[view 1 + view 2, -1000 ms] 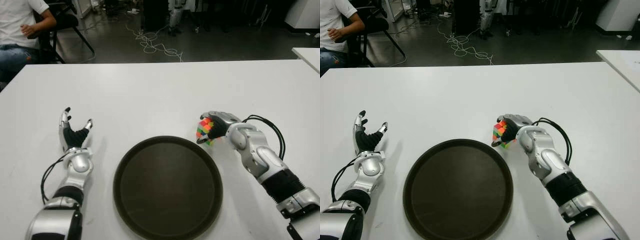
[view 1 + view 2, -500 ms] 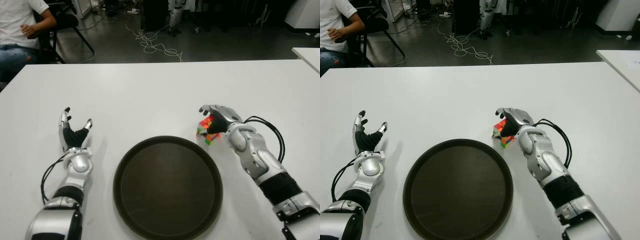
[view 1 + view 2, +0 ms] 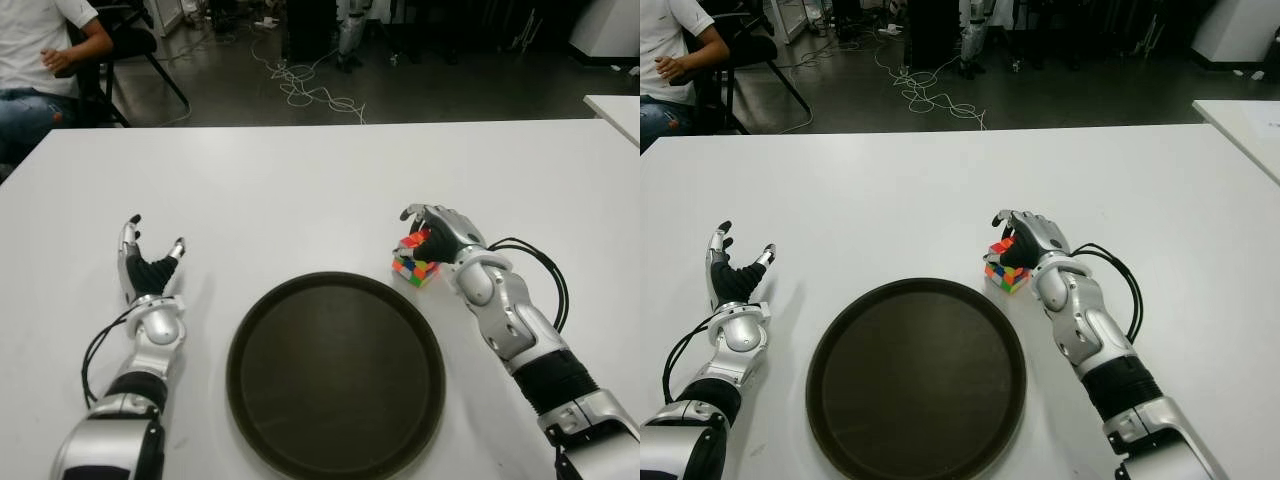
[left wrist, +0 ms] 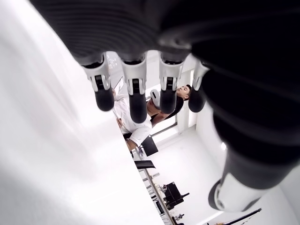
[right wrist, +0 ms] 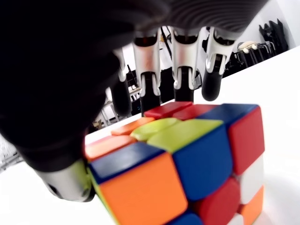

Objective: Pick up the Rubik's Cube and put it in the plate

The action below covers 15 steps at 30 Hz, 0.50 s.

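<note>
Rubik's Cube (image 3: 414, 262) on desk (image 3: 300, 190), just off plate (image 3: 335, 372) rim | my right hand (image 3: 440, 232) fingers draped over it, unclosed, lining up grip | left hand (image 3: 146, 275) spread, idle

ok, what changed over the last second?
The right robot hand was open around the cube beside the plate's far right edge; the cube still sits on the table beside the plate, fingers opened over it. The left robot hand and plate haven't moved.
</note>
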Each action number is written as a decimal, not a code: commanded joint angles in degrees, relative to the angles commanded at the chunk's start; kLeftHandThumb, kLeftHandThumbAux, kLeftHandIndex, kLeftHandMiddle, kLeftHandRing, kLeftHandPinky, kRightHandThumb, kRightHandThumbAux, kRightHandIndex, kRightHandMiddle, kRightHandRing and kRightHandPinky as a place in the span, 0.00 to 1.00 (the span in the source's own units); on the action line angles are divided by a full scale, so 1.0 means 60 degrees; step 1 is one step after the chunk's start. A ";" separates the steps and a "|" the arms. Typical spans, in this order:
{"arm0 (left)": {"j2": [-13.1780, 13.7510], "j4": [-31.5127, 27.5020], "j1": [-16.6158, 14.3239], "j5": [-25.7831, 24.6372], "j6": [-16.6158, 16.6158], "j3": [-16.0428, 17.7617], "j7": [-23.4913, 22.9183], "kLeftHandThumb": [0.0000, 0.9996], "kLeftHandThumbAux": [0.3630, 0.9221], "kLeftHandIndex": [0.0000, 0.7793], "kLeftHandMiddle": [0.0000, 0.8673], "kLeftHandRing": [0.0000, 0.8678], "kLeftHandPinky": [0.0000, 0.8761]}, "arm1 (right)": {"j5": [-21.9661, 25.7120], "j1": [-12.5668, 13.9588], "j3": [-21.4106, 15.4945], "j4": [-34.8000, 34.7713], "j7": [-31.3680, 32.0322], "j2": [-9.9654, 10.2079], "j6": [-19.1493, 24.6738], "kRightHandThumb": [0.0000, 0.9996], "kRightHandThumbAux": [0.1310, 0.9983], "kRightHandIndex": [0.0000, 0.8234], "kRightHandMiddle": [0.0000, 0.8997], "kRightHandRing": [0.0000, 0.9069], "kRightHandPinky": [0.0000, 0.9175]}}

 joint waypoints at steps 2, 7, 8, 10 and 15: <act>0.0001 -0.0011 0.0006 -0.0016 0.0001 0.0015 -0.0001 0.00 0.67 0.10 0.11 0.10 0.08 | 0.0029 0.0017 -0.0007 -0.0042 -0.0024 0.0006 -0.0005 0.29 0.78 0.74 0.85 0.85 0.83; 0.0002 -0.0021 0.0007 -0.0001 0.0011 0.0009 0.0023 0.00 0.67 0.11 0.12 0.11 0.10 | 0.0082 0.0022 -0.0030 -0.0042 -0.0029 0.0015 -0.0031 0.30 0.78 0.75 0.86 0.85 0.84; 0.0002 -0.0022 0.0007 0.0000 0.0013 0.0009 0.0026 0.00 0.67 0.11 0.12 0.12 0.11 | 0.0088 0.0022 -0.0038 -0.0043 -0.0025 0.0017 -0.0034 0.30 0.78 0.75 0.86 0.85 0.84; 0.0002 -0.0024 0.0007 0.0009 0.0015 0.0004 0.0039 0.00 0.68 0.11 0.13 0.13 0.11 | 0.0100 0.0023 -0.0054 -0.0043 -0.0022 0.0020 -0.0035 0.30 0.79 0.75 0.85 0.85 0.84; -0.0003 -0.0017 0.0005 0.0015 0.0031 0.0005 0.0078 0.00 0.69 0.12 0.15 0.14 0.13 | 0.0073 0.0027 -0.0066 -0.0064 -0.0043 0.0037 0.0011 0.30 0.80 0.75 0.85 0.85 0.83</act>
